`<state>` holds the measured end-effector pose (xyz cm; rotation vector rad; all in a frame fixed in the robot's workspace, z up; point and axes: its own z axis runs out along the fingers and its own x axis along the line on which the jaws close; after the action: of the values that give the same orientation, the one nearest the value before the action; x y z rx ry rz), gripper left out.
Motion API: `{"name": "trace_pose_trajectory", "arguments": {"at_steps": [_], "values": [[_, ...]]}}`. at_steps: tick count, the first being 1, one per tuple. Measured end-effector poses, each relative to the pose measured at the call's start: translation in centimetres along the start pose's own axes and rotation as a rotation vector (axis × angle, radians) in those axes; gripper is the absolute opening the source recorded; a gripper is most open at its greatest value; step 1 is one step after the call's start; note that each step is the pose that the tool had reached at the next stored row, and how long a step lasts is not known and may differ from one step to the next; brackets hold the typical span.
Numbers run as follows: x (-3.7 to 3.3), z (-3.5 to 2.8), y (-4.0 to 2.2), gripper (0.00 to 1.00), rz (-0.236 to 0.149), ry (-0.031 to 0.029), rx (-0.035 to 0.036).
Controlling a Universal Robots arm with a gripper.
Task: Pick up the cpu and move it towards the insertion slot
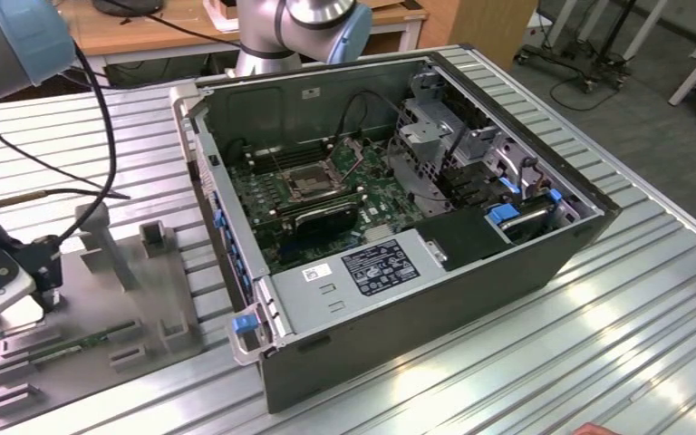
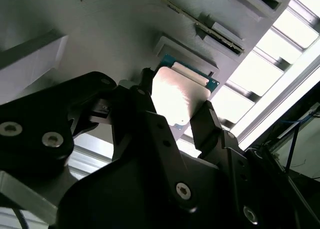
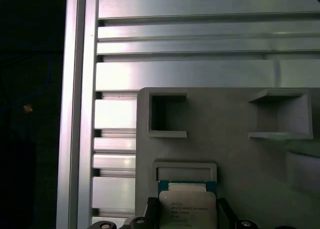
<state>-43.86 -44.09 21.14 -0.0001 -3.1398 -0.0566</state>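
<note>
1. The cpu (image 2: 187, 86) is held in the gripper just above a grey fixture tray (image 1: 94, 299) on the tabletop (image 1: 638, 344), at the exterior view's left.
2. The gripper (image 2: 175, 96) is hanging over it; the jaws are pinching it.
3. The insertion slot (image 1: 312, 184) is sitting well apart, inside the open computer case (image 1: 445, 299).

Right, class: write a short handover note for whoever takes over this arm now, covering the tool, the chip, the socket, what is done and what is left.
Tool: down over the chip, gripping it.
Chip: in the gripper, just above the grey holder plate, at the exterior view's left.
Socket: in the green board inside the open computer case, well apart from the chip.
Done: tool is at the chip.
Left: chip not yet carried to the socket.
</note>
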Motion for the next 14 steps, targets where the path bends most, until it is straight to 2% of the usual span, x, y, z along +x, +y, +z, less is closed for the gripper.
{"name": "trace_pose_trajectory", "arguments": {"at_steps": [14], "values": [[0.00,-3.43,0.12,0.54,0.000,-0.0009,0.0000]]}}
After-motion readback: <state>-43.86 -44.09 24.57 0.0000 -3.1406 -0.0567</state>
